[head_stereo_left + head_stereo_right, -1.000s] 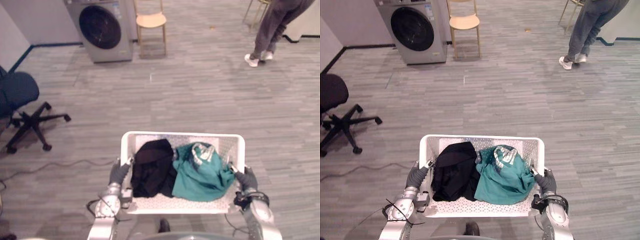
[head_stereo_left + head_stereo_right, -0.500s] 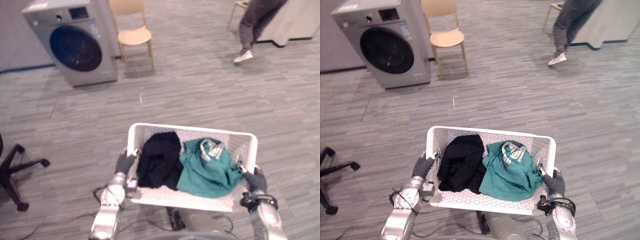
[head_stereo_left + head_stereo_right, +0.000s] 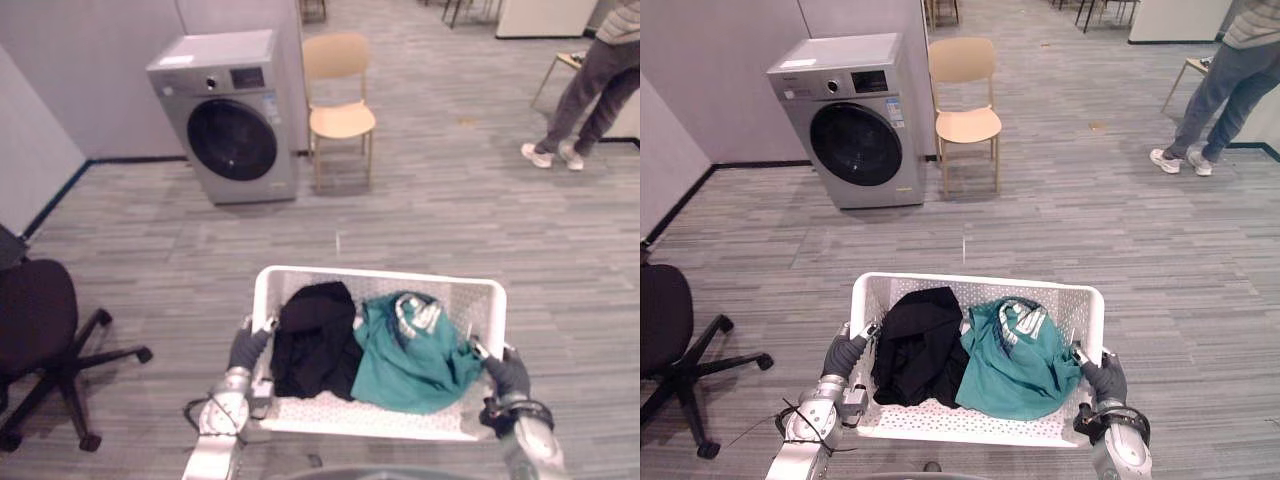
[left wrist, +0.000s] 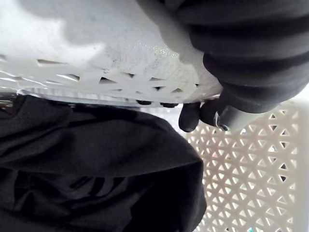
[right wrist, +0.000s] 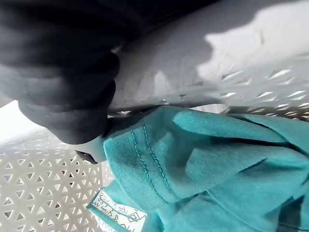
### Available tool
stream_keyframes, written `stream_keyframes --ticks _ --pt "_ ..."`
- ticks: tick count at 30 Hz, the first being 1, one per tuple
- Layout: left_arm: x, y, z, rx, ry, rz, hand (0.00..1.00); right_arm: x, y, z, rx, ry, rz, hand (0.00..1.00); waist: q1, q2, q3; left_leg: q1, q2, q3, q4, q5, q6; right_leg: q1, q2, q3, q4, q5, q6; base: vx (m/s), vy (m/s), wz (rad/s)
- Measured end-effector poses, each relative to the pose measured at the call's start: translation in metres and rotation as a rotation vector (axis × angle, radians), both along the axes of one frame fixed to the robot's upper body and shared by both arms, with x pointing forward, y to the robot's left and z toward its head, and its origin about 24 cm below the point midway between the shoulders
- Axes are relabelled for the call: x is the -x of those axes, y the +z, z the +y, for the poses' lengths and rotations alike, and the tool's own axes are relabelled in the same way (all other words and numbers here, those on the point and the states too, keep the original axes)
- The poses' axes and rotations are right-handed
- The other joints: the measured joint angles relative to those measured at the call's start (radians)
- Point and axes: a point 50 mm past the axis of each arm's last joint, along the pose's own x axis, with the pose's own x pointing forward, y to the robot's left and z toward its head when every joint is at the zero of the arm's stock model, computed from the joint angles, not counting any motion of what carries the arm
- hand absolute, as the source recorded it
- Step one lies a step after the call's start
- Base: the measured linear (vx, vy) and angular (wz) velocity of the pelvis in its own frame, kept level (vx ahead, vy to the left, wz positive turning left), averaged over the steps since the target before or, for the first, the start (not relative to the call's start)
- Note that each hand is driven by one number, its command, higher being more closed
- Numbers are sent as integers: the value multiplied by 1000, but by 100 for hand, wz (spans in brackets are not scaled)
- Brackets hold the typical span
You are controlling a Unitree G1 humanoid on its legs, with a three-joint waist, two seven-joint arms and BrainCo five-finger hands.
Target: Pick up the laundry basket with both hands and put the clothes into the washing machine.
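Left robot hand (image 3: 845,352) and right robot hand (image 3: 1106,380) curl over the laundry basket (image 3: 975,283) rims, fingers (image 4: 189,117) largely hidden inside.

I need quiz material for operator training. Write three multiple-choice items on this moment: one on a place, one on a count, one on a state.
1. Where in the laundry basket does the teal garment lie?
A) the robot's left side
B) the robot's right side
C) outside, over the rim

2. How many garments are in the basket?
A) one
B) two
C) four

3. The door of the washing machine is:
A) shut
B) wide open
C) missing

Answers:
1 B, it lies by the right hand.
2 B, one black garment lies beside the teal one.
3 A, the round door sits flush in the front.
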Motion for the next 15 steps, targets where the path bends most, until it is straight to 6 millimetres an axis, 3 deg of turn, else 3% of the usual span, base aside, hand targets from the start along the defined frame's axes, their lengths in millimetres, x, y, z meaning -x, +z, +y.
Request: stream_keyframes --ticks 2,4,5,6,15 --pt "0 -1 0 -6 -6 8 100 3 -3 2 -14 -11 12 100 -5 -6 -4 28 -8 0 -24 1 1 -8 0 7 -59 -13 18 187 181 -14" --pt "0 -2 4 -28 -13 11 100 3 -8 5 -30 -10 26 100 -25 -37 -19 45 -49 -4 -27 -1 1 -14 -38 27 -152 72 24 158 90 10" --pt "0 -4 3 -27 -17 19 100 2 -12 5 -34 -10 40 100 -33 -26 -27 49 -51 -13 -30 -1 1 2 -46 28 -171 82 25 87 32 19" --pt "3 -13 2 -48 -49 75 100 13 -32 6 -74 -23 122 100 -52 -18 -50 81 -50 -98 -219 84 -13 16 -64 28 -370 238 49 33 18 9" --pt "2 -13 0 -45 -65 78 100 22 -35 3 -93 -45 138 100 -52 -17 -49 81 -50 -93 -219 84 -13 15 -65 28 -370 238 49 0 0 0"
